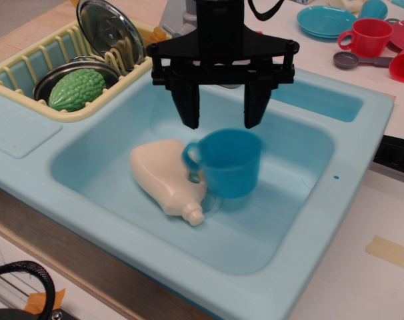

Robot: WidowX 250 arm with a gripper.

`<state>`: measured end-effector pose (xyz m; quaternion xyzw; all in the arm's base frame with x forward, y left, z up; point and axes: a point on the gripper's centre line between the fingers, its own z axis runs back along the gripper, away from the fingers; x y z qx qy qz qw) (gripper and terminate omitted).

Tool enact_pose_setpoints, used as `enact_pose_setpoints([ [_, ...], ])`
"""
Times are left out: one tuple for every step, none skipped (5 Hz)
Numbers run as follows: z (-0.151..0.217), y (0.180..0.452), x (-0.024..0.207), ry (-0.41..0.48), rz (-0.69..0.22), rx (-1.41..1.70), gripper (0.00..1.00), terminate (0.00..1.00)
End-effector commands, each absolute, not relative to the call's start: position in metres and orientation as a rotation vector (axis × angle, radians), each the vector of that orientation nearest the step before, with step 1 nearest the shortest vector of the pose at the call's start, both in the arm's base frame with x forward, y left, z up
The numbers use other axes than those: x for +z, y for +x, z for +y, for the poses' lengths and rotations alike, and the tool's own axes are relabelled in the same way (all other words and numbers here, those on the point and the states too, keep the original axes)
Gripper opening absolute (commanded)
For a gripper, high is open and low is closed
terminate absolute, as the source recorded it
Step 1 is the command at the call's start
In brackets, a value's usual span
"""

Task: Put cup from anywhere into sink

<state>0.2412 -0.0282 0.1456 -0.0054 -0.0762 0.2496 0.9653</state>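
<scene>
The tool [221, 120] hangs wide open, holding nothing, above the cup [228, 162] in the sink [309, 220].

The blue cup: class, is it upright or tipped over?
Upright. The blue cup shows its open rim facing up, in the sink basin beside the cream bottle.

Cream bottle [163, 175], green gourd [77, 88] in yellow rack [29, 67].

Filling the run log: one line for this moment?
gripper: open, above basin | cup: released, upright in sink | beside bottle
</scene>
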Motion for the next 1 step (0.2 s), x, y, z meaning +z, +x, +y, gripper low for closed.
enact_pose_setpoints([
  [-0.0273,0.2422,0.1544,-0.024,-0.186,0.509,1.0,1.0],
])
